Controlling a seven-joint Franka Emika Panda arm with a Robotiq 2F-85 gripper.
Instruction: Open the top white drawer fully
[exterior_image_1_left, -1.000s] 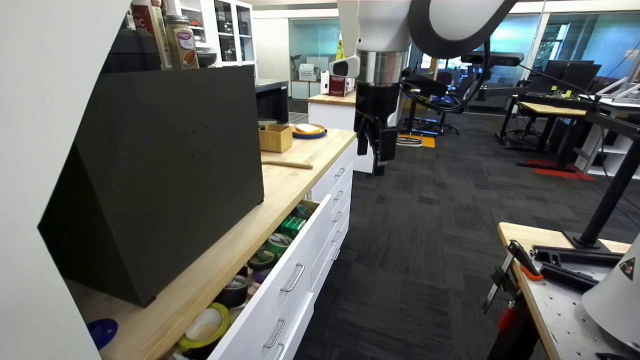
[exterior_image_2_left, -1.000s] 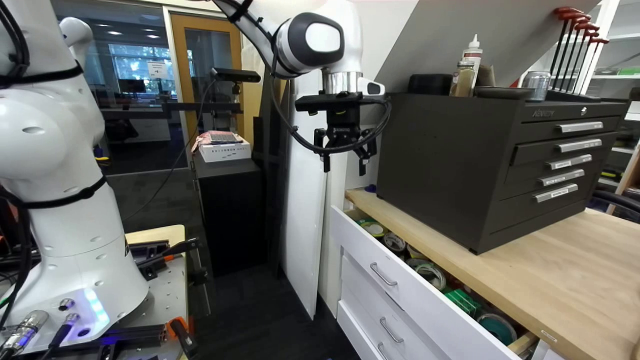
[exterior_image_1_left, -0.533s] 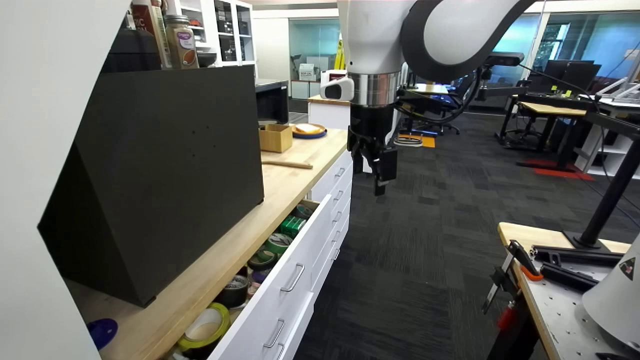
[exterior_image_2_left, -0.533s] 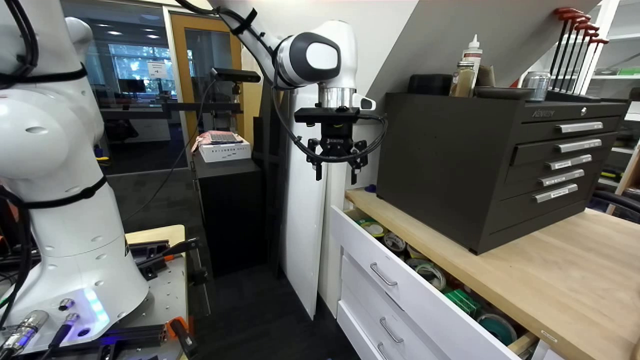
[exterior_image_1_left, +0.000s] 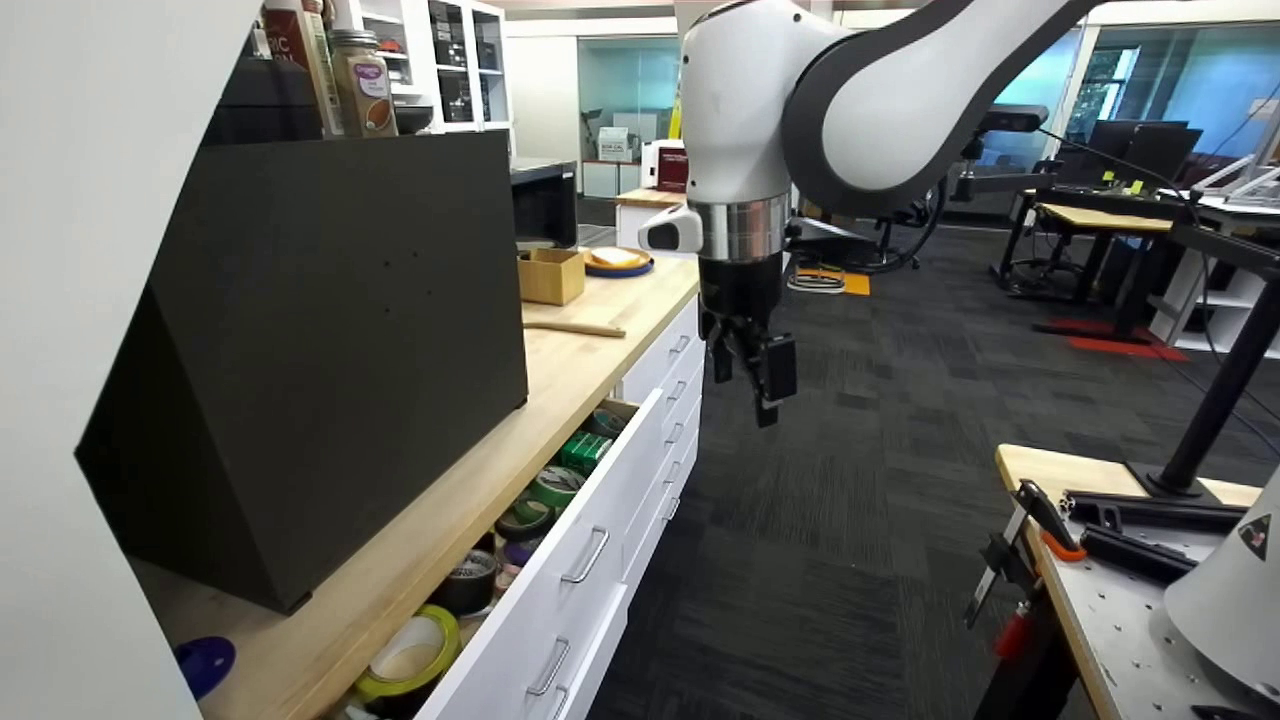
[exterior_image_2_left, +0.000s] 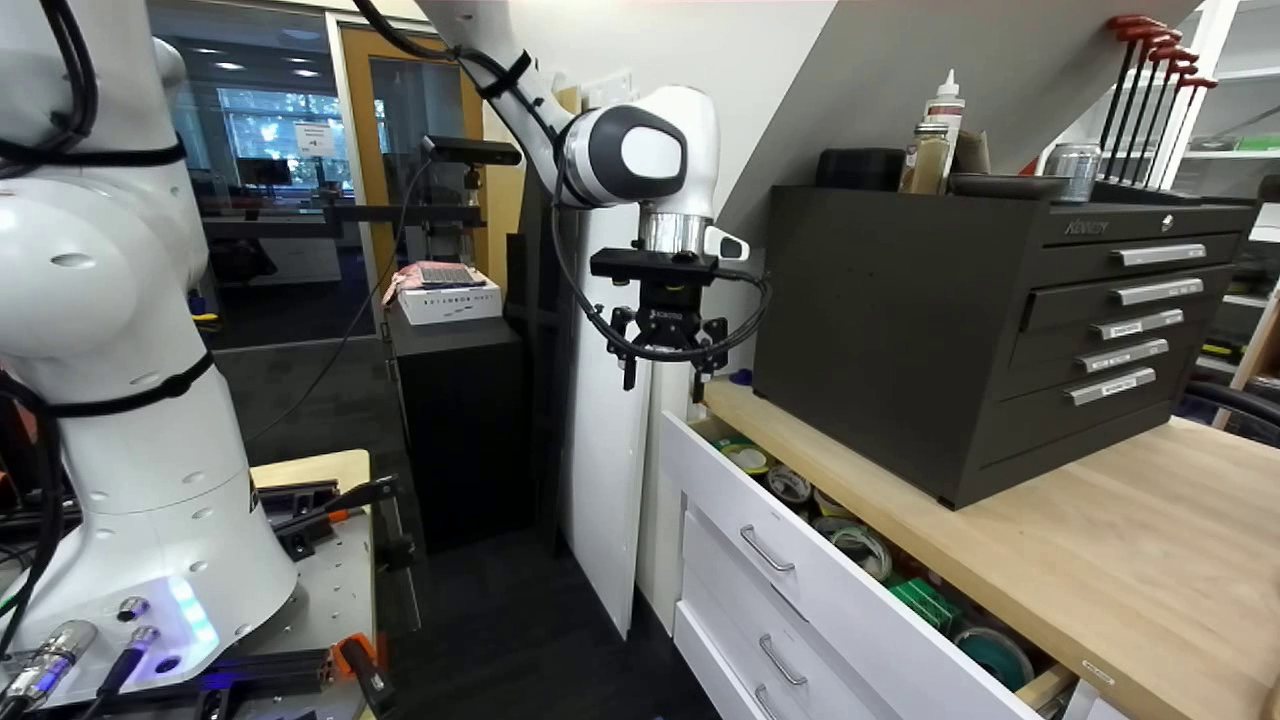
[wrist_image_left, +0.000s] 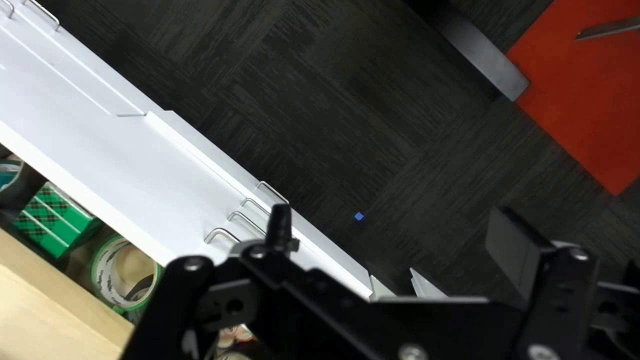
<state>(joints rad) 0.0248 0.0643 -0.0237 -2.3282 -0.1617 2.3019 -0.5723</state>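
Observation:
The top white drawer (exterior_image_1_left: 540, 590) is pulled out from under the wooden counter in both exterior views (exterior_image_2_left: 840, 590). Tape rolls and a green box (exterior_image_2_left: 925, 603) show in its gap. Its metal bar handle (exterior_image_2_left: 767, 549) is on the drawer front, and nothing holds it. In the wrist view the drawer front (wrist_image_left: 100, 155) runs diagonally down the left side. My gripper (exterior_image_2_left: 663, 387) is open and empty, pointing down, above the drawer's height and apart from it. In the wrist view the fingers of my gripper (wrist_image_left: 395, 232) are wide apart, with dark floor between them.
A dark tool chest (exterior_image_2_left: 900, 330) stands on the wooden counter (exterior_image_2_left: 1100, 520). More white drawers (exterior_image_2_left: 770, 630) with bar handles lie below. A white panel (exterior_image_2_left: 608, 480) stands upright beside the cabinet. The robot's table (exterior_image_1_left: 1130, 620) with clamps is across the floor.
My gripper has moved down in both exterior views, staying open. The drawer has not moved.

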